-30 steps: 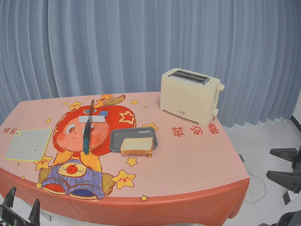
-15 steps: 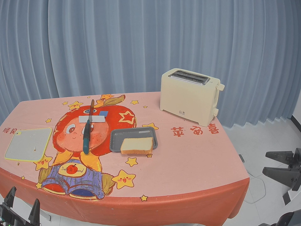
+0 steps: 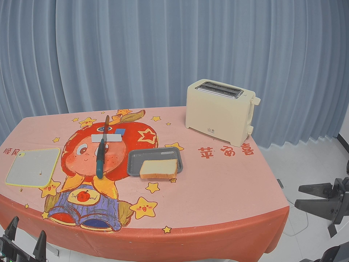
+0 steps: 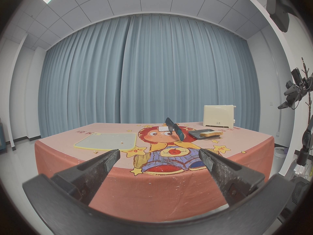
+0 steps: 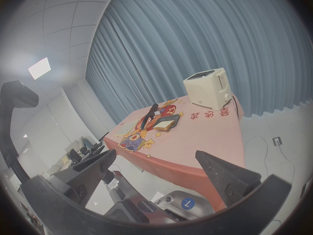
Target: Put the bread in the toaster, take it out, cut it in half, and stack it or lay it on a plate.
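Though wide-fingered, left hand (image 3: 28,227) and right hand (image 3: 299,195) empty; soft square bread slice (image 3: 159,168) on flat grey tray (image 3: 145,157)

Left gripper (image 3: 28,229): low at the near left, tips pointing up and forward, jaws spread wide. Right gripper (image 3: 298,195): out at the right edge of the scene, tips aimed leftward, one tip above the other, jaws likewise wide apart.

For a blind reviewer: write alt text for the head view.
A slice of bread lies on a grey tray on a pink cartoon tablecloth. A cream toaster stands behind to the right; a knife and cutting board lie left. The left claw and right claw are open, off the table.
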Tool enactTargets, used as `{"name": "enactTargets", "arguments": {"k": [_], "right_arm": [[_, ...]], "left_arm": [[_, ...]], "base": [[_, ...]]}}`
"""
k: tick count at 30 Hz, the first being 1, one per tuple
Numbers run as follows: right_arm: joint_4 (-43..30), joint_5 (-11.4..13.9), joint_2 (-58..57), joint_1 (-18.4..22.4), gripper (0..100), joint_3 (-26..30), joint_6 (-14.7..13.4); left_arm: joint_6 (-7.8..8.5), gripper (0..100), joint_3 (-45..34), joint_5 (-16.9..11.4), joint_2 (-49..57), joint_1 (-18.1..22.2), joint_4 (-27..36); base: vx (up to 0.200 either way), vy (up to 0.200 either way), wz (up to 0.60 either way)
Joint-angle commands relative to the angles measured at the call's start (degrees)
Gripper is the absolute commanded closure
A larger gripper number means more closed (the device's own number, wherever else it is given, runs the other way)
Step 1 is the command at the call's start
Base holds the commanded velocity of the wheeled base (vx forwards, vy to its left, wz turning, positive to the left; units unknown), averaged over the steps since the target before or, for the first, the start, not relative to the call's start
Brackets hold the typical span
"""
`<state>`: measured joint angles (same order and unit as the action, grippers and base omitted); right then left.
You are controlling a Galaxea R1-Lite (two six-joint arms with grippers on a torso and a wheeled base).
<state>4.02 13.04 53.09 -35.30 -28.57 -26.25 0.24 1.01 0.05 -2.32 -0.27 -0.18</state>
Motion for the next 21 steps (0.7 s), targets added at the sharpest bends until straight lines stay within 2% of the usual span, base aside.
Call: {"name": "enactTargets", "arguments": {"k": [1, 5, 13, 14, 16, 18, 21], "right_arm": [[-0.1, 0.1, 0.8, -0.8, 0, -0.1, -0.6], [0.0, 0.1, 1.7, -0.8, 0, -0.1, -1.2], [0.2, 0.1, 3.2, -2.2, 0, -0.3, -4.7], [0.2, 0.1, 3.3, -3.1, 0, -0.7, -6.3], [0.2, 0.1, 3.6, -3.5, 0, -1.0, -7.3], [0.2, 0.1, 4.7, -4.1, 0, -1.8, -9.6], [0.2, 0.2, 5.2, -4.2, 0, -1.9, -10.8]], "left_arm": [[0.02, 0, -1.0, 0.0, -0.1, 0.0, 0.0], [0.02, 0, -1.0, 0.0, -0.1, 0.0, 0.0], [0.02, 0, -1.0, 0.0, -0.1, 0.0, 0.0], [0.02, 0, -1.0, 0.0, -0.1, 0.0, 0.0], [-0.07, 0, -1.0, 0.0, -0.1, 0.0, -0.1], [-0.07, 0, -1.0, 0.0, -0.1, 0.0, 0.0], [0.02, 0, -1.0, 0.0, -0.1, 0.0, 0.0]], "base": [[0.0, 0.0, 0.0], [0.0, 0.0, 0.0], [0.0, 0.0, 0.0], [0.0, 0.0, 0.0], [0.0, 0.0, 0.0], [0.0, 0.0, 0.0], [0.0, 0.0, 0.0]]}}
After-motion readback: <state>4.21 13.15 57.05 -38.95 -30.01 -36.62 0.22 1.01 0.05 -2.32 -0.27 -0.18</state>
